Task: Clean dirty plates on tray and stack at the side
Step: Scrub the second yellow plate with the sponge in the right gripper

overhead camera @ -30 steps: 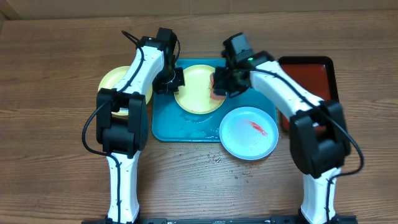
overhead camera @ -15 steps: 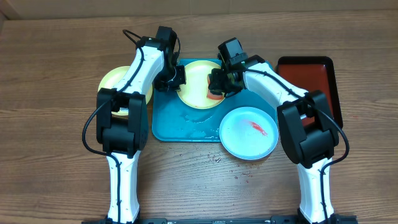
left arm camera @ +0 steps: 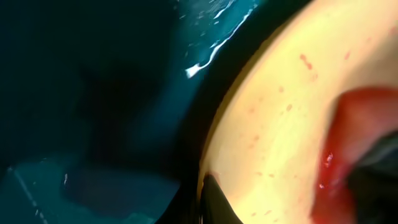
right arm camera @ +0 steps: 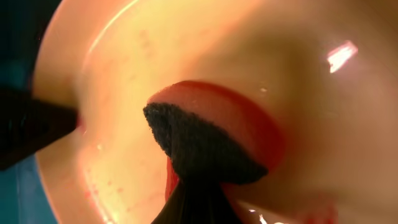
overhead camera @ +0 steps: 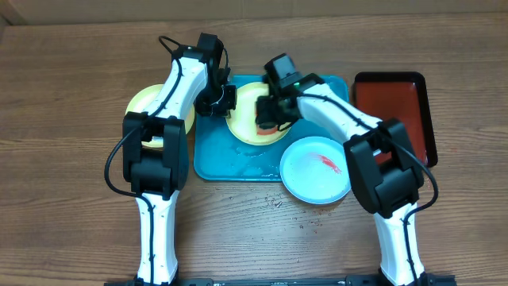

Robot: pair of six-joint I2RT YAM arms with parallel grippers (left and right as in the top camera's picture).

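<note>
Looking down from overhead, my left fingers pinch the 9 o'clock rim of the yellow-green plate on the teal tray. My right fingers clamp a red sponge near the plate's centre. The pale blue plate, smeared red, overlaps the tray's 5 o'clock corner.

Left wrist: one dark finger lies on the speckled rim.

Right wrist: the sponge's red side presses the wet plate.

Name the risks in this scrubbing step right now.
1. The left gripper pinches only the rim of the yellow plate. Strokes of the sponge in the right gripper may twist it loose on the wet-looking tray.
2. Red specks dot the plate, and the sponge may spread them.
3. The pale blue plate lies partly off the tray, so a wide stroke might knock it.
</note>
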